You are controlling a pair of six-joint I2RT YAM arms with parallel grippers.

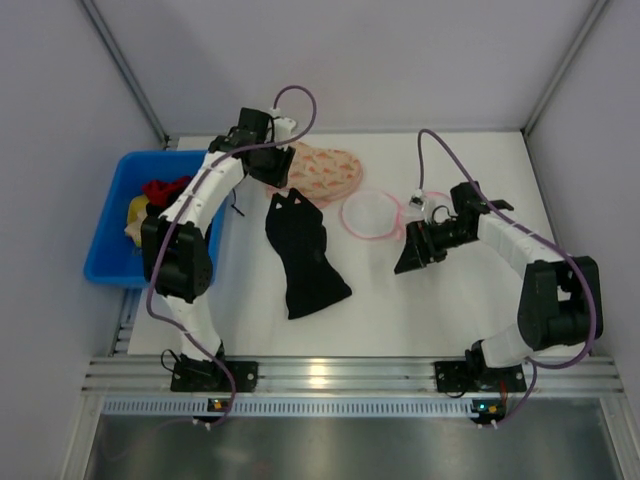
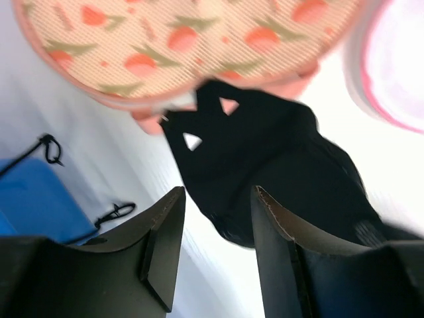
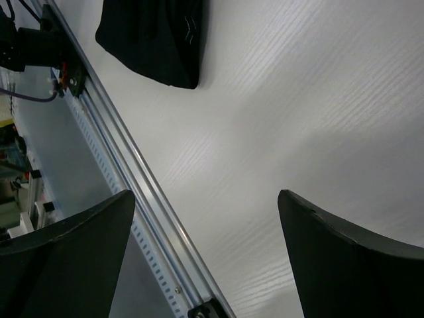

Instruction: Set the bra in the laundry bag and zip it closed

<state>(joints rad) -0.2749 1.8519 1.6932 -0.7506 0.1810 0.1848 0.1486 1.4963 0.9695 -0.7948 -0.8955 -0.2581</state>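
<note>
The black bra [image 1: 305, 255] lies flat on the white table, left of centre. It also shows in the left wrist view [image 2: 265, 165] and the right wrist view [image 3: 152, 33]. The laundry bag [image 1: 372, 213], white mesh with a pink rim, lies to the bra's right, and its edge shows in the left wrist view [image 2: 397, 73]. My left gripper [image 1: 268, 168] is open and empty above the bra's far end [image 2: 215, 199]. My right gripper [image 1: 413, 253] is open and empty just right of the bag, over bare table [image 3: 205, 199].
A peach-pink patterned cloth piece [image 1: 325, 170] lies behind the bra, also in the left wrist view [image 2: 185, 40]. A blue bin [image 1: 110, 220] with clothes stands at the table's left edge. The metal rail [image 3: 132, 172] runs along the near edge.
</note>
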